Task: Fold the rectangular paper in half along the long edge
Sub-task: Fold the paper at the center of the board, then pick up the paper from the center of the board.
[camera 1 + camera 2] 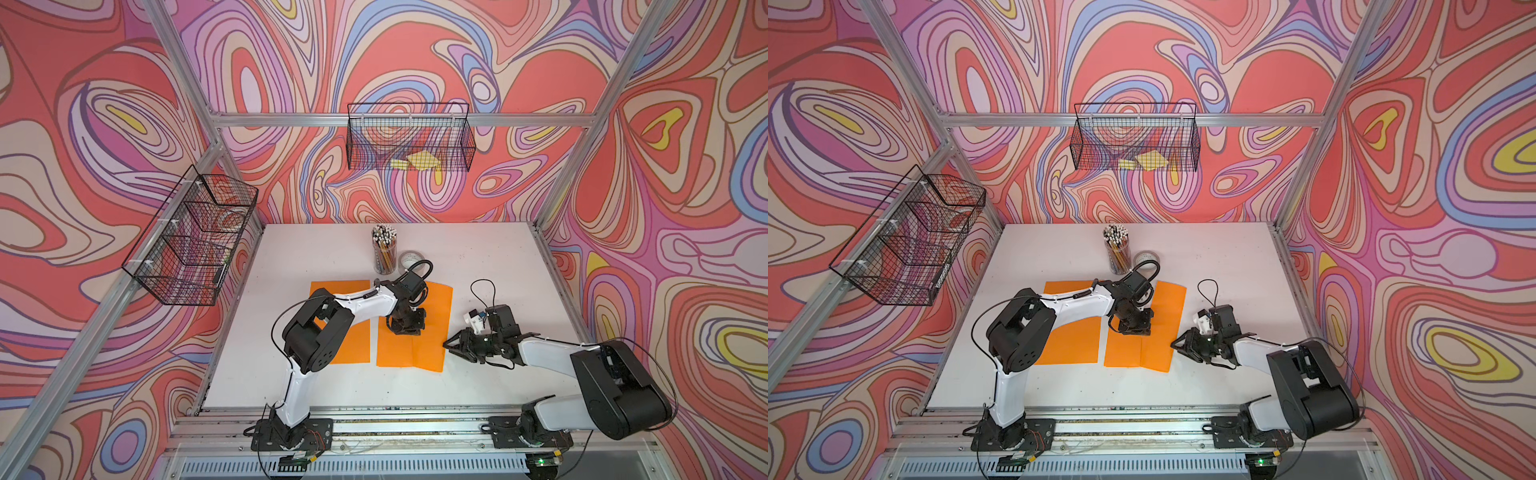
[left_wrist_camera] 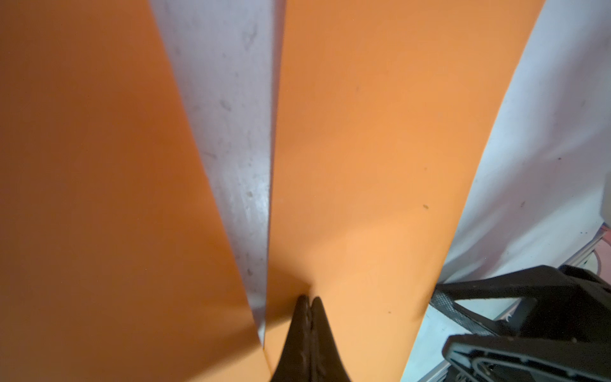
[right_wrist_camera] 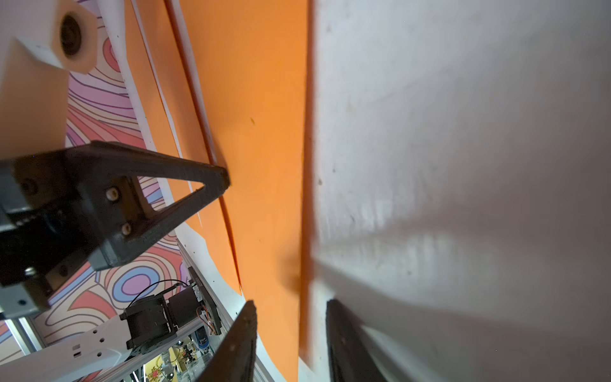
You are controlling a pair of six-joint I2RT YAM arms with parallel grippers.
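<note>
**Mid-fold: one claw pinning, the other lining up at the edge**

Working on the orange paper (image 1: 436, 316), lying flat around the middle of the table (image 1: 332, 249), just beside a second orange sheet (image 1: 355, 345) (bare strip of table between, not touching).

Pressing down on it with the left gripper (image 2: 307, 302), jaws clenched tip to tip, nothing visibly caught between them. Reading that as an anchor: stopping the sheet from sliding while the other side gets worked.

Hovering the right gripper (image 3: 291, 302) low at the paper's right-hand long edge, jaws parted and grasping nothing, with the edge sitting in the gap in the wrist view. Probably lining up to catch that edge for the fold-over; touching the sheet or not, cannot tell.

Pointing the long axis away from the robot bases toward the far side of the table, far end leaning slightly to the robot's right. Showing a straight lengthwise line through the near part in both top views (crease or layer edge, cannot tell), roughly parallel to the long edge. Judging fold direction correct, with the near corners looking a little skewed.
</note>
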